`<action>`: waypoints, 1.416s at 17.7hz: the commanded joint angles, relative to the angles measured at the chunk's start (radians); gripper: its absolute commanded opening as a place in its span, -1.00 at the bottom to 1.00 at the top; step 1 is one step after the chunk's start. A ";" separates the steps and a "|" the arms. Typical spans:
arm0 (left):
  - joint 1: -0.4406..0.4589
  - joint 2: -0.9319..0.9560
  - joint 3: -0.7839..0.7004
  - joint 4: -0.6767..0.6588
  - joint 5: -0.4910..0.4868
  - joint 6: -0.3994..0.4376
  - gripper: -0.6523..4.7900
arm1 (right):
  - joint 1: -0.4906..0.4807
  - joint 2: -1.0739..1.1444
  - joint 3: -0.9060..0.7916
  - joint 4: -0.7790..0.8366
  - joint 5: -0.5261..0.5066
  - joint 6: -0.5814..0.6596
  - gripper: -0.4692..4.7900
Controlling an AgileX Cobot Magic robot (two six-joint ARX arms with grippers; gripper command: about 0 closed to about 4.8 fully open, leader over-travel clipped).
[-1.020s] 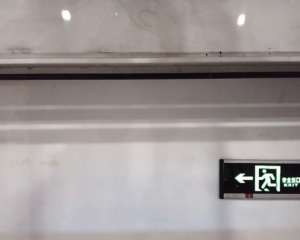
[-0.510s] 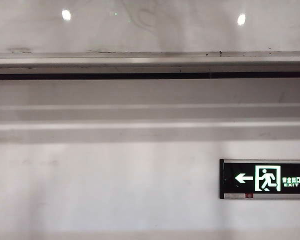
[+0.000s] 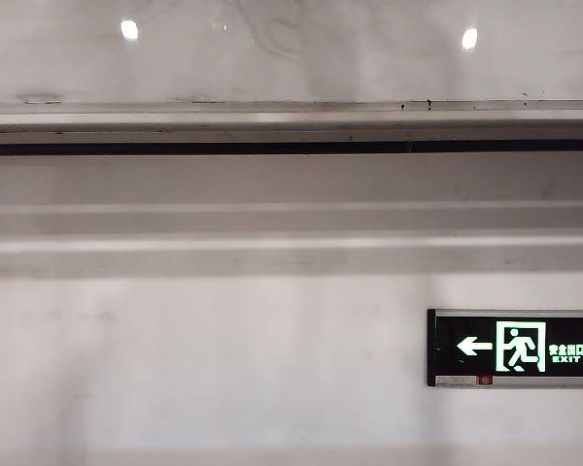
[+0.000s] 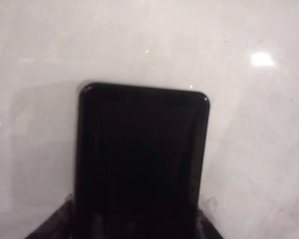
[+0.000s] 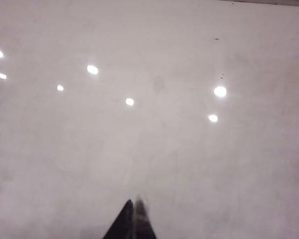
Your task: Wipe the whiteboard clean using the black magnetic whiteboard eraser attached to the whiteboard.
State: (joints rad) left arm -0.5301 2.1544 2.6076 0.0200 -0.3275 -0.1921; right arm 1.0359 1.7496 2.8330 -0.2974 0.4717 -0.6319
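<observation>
In the exterior view the whiteboard (image 3: 291, 53) fills the upper band of the picture, glossy, with two round light reflections and faint grey smudges near the top middle. A silver-grey metal rail (image 3: 291, 121) runs along its lower edge, with a thin black strip (image 3: 291, 148) just beneath it. Below that lies the matte white wall (image 3: 223, 359), and low on the right hangs a black exit sign (image 3: 514, 348) with a green-lit arrow and running figure. Neither arm nor the eraser shows in this view.

In the left wrist view the black magnetic whiteboard eraser (image 4: 142, 159) takes up the middle of the picture, a dark oblong with rounded corners lying flat against the glossy board surface (image 4: 249, 129). The left gripper (image 4: 134, 226) shows only as dark finger shapes (image 4: 50, 226) on either side of the eraser's near end; the jaws appear to be closed on it, though the picture is dim and the contact itself is hard to make out.

In the right wrist view the right gripper (image 5: 133, 219) points at the whiteboard (image 5: 179, 149), its two dark fingertips pressed together into one point, holding nothing. The tips seem near the board, well apart from any mark. Several small light reflections dot the surface.
</observation>
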 commanded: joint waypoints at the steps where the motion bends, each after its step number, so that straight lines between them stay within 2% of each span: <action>1: -0.004 0.019 -0.005 -0.065 0.082 -0.003 0.32 | 0.002 -0.004 0.003 0.009 0.002 0.004 -0.84; 3: -0.007 0.019 -0.005 -0.099 0.127 0.001 0.32 | 0.002 -0.004 0.003 0.009 0.002 0.004 -0.84; 9: -0.011 0.027 -0.005 -0.203 0.130 0.002 0.32 | 0.002 -0.004 0.003 0.009 0.002 0.004 -0.84; 12: -0.011 0.027 -0.005 -0.274 0.134 0.065 0.32 | 0.002 -0.004 0.003 0.009 0.002 0.004 -0.84; 16: -0.011 0.027 -0.005 -0.301 0.168 0.092 0.25 | 0.002 -0.004 0.003 0.009 0.002 0.004 -0.84; 20: -0.010 0.028 -0.005 -0.361 0.167 0.092 0.25 | 0.002 -0.004 0.003 0.009 0.002 0.004 -0.84; 22: -0.010 0.028 -0.005 -0.345 0.129 0.084 0.24 | 0.002 -0.004 0.003 0.009 0.002 0.004 -0.84; 24: -0.010 0.026 -0.004 -0.310 0.109 0.077 -0.05 | 0.002 -0.004 0.003 0.009 0.002 0.004 -0.84; 25: -0.006 0.020 -0.004 -0.288 0.086 0.052 -0.13 | 0.002 -0.004 0.003 0.010 0.002 0.004 -0.84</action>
State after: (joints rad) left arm -0.5552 2.1773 2.6022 -0.3389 -0.1688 -0.1097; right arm 1.0359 1.7500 2.8330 -0.2974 0.4713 -0.6319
